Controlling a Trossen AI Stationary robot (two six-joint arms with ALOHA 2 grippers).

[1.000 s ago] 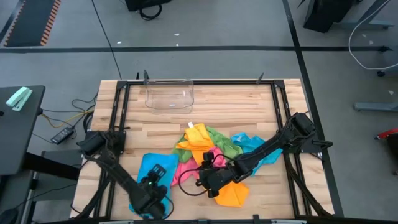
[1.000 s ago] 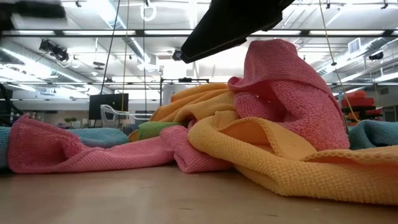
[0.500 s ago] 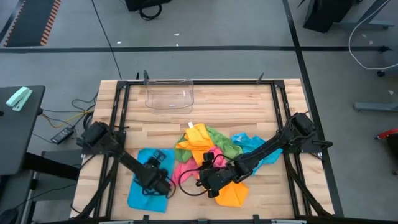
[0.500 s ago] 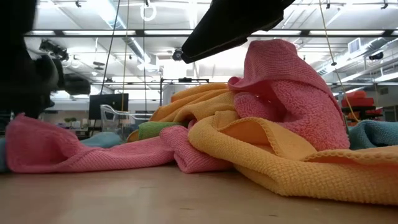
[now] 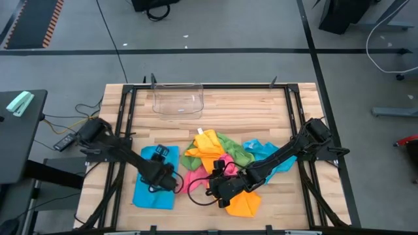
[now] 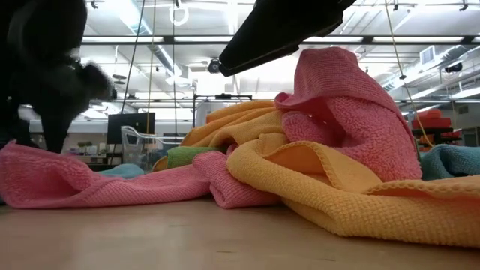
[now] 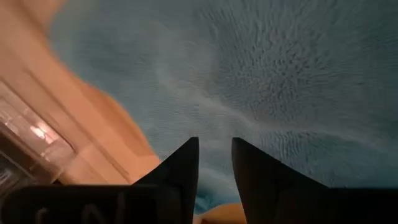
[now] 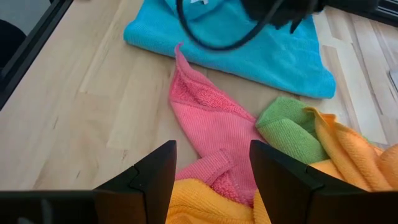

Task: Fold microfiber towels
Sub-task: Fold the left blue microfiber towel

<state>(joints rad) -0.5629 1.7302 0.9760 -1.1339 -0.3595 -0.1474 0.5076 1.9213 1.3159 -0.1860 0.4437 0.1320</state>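
Observation:
A blue towel (image 5: 151,179) lies spread on the table's near left, also seen in the right wrist view (image 8: 249,56). My left gripper (image 5: 168,181) points down at its far part, fingers a little apart over the blue cloth (image 7: 214,146). A pink towel (image 5: 194,177) trails from a heap of orange-yellow (image 5: 206,145), green (image 5: 232,150) and blue (image 5: 268,154) towels. My right gripper (image 8: 212,165) hovers open over the pink towel (image 8: 211,124) and an orange towel (image 5: 244,203) at the heap's near side. My left gripper is part open over the blue towel near its far edge, no cloth between the two fingers. A crease in the cloth runs up to the fingertips. The fingers come from above, slanting down. The towel lies on the table.
A clear plastic bin (image 5: 177,101) stands at the far edge, left of middle. Dark rails (image 5: 128,117) run along the table's left and right sides. Bare wood lies between the bin and the towels and along the near edge (image 6: 187,240).
My left gripper has gone from the table's near edge toward the far edge and a little right, staying low over the blue towel. The blue towel now lies farther from the near edge than half a second ago.

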